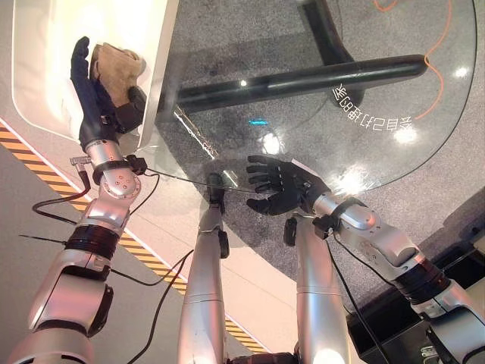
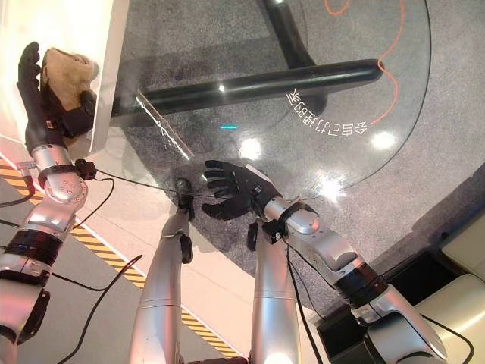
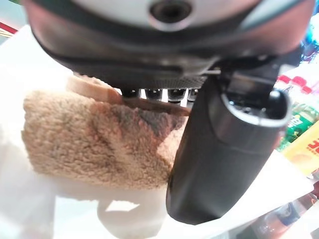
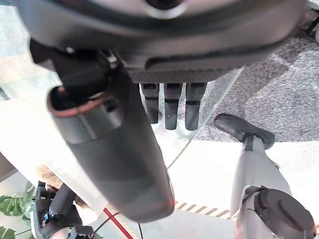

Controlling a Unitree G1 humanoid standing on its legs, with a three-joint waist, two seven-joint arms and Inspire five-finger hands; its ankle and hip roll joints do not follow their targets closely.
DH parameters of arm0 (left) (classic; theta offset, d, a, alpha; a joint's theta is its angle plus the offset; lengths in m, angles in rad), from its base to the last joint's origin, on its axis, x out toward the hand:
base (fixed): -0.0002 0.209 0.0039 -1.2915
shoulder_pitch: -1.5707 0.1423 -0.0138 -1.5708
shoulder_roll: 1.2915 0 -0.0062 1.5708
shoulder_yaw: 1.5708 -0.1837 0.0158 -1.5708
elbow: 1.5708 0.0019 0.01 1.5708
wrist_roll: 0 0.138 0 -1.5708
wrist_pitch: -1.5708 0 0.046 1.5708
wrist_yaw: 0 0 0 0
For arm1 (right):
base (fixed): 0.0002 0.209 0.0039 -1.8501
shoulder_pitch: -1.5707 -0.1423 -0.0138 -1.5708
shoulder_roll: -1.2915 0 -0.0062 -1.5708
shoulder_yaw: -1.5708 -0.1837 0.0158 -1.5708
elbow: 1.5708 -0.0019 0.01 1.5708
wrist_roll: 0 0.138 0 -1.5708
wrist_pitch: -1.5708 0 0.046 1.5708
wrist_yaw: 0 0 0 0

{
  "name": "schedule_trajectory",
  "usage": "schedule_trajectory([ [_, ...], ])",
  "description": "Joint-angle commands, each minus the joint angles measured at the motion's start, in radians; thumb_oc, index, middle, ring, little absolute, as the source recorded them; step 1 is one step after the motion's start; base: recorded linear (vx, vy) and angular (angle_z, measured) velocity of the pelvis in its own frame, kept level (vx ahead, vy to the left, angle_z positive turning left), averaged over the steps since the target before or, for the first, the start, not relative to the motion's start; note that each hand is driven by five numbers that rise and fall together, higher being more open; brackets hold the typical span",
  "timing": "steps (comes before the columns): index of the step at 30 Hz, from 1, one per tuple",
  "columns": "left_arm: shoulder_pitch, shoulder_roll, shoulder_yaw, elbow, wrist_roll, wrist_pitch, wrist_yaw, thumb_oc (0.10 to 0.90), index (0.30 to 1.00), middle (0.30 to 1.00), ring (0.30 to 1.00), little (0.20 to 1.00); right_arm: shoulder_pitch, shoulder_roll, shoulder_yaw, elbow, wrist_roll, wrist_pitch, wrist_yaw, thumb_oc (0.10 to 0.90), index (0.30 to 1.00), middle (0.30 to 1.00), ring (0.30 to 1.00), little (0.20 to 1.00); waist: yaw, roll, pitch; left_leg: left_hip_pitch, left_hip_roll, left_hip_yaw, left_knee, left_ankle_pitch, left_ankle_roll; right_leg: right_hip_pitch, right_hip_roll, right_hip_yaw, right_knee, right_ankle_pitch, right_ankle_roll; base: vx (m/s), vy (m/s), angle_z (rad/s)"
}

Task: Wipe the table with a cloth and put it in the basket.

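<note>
Two hands in play here, and just one is busy. The left hand (image 1: 97,97) is over the white basket (image 1: 45,45), which sits on the left edge of the round glass table (image 1: 318,136). Its fingers (image 1: 80,61) stand nearly straight along one side of the tan fluffy cloth (image 1: 117,67), with the thumb (image 1: 136,102) hooked round the other side, and the cloth lies loose between them. In the left wrist view the cloth (image 3: 94,144) is bunched into a thick wad, up against the fingers and resting on the white bottom of the basket, thumb (image 3: 224,154) right next to it.

The right hand (image 1: 282,184) hangs at the near edge of the glass, palm down, fingers spread and relaxed, holding nothing. Whether it's actually touching the glass, can't say. An orange line is printed on the glass at the table's far side.
</note>
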Motion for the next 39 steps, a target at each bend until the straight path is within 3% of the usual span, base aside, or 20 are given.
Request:
schedule_trajectory([
  [1,0.118,0.056,0.148,-0.098,0.118,-0.070,0.027,0.800,0.900,0.900,0.900,0.900,0.166,0.014,-0.039,-0.095,-0.011,-0.016,0.024,0.800,0.900,0.900,0.900,0.900,0.019,0.024,-0.017,0.079,-0.096,0.106,-0.009,-0.042,0.063,0.133,0.080,-0.014,-0.194,0.076,0.029,-0.11,-0.180,0.03],
  [11,0.298,0.089,0.285,-0.237,0.110,-0.128,0.067,0.800,0.900,0.900,0.900,0.900,0.276,0.041,-0.080,-0.083,-0.022,-0.066,0.082,0.800,0.900,0.900,0.900,0.900,0.041,0.024,-0.017,0.239,-0.105,0.087,-0.060,-0.047,0.059,0.300,0.071,-0.035,-0.225,0.052,0.024,-0.06,-0.070,0.05],
  [17,0.344,0.089,0.329,-0.252,-0.056,-0.174,-0.004,0.800,0.900,0.900,0.900,0.900,0.320,0.059,-0.088,-0.016,-0.052,-0.077,0.091,0.800,0.900,0.900,0.900,0.900,0.059,0.021,-0.017,0.346,-0.106,0.055,-0.098,-0.046,0.055,0.407,0.070,-0.050,-0.235,0.027,0.023,-0.05,-0.096,0.05],
  [20,0.382,0.043,0.320,-0.240,-0.153,-0.157,-0.135,0.800,0.900,0.900,0.900,0.900,0.333,0.077,-0.082,0.040,-0.092,-0.081,0.094,0.800,0.900,0.900,0.900,0.900,0.066,0.019,-0.017,0.400,-0.109,0.039,-0.132,-0.031,0.054,0.458,0.072,-0.059,-0.253,0.029,0.024,-0.07,-0.132,0.07],
  [24,0.497,-0.073,0.272,-0.280,-0.241,-0.108,-0.284,0.800,0.900,0.900,0.900,0.900,0.377,0.100,-0.088,0.159,-0.146,-0.151,0.098,0.800,0.900,0.900,0.900,0.900,0.080,0.013,-0.017,0.496,-0.108,0.012,-0.180,-0.020,0.054,0.553,0.081,-0.063,-0.281,0.022,0.024,-0.06,-0.149,0.04],
  [34,0.628,-0.247,0.132,-0.210,-0.431,-0.037,-0.466,0.800,0.900,0.900,0.900,0.900,0.435,0.180,-0.132,0.333,-0.148,-0.207,0.081,0.800,0.900,0.900,0.900,0.900,0.096,-0.001,-0.018,0.698,-0.096,-0.045,-0.263,-0.008,0.046,0.770,0.098,-0.081,-0.338,0.002,0.016,-0.05,-0.135,0.03],
  [39,0.700,-0.310,0.079,-0.139,-0.537,0.029,-0.571,0.800,0.900,0.900,0.900,0.900,0.473,0.237,-0.149,0.435,-0.153,-0.212,0.039,0.800,0.900,0.900,0.900,0.900,0.101,-0.006,-0.089,0.782,-0.082,-0.066,-0.320,0.000,0.033,0.882,0.096,-0.099,-0.415,0.013,0.010,0.01,-0.131,0.09],
])
